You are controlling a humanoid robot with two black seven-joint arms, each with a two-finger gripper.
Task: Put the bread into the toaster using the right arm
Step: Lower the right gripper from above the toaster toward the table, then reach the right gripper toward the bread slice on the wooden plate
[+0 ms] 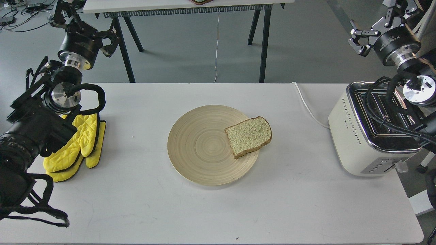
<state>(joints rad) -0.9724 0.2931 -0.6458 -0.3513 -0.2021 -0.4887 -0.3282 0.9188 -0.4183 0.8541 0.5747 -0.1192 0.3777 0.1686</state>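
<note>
The bread [248, 136] lies flat on the right edge of a round wooden plate [199, 146] in the middle of the white table. The toaster [369, 132] stands at the table's right end, its two chrome-topped slots facing up and empty, its white cord [308, 107] running back to the left. My right gripper [378, 22] is raised behind and above the toaster, far from the bread, fingers spread and empty. My left gripper [83, 23] is raised at the far left, also spread and empty.
Yellow oven mitts [76, 146] lie on the table's left side under my left arm. Black cables of my right arm hang over the toaster top. Another table's legs [262, 44] stand behind.
</note>
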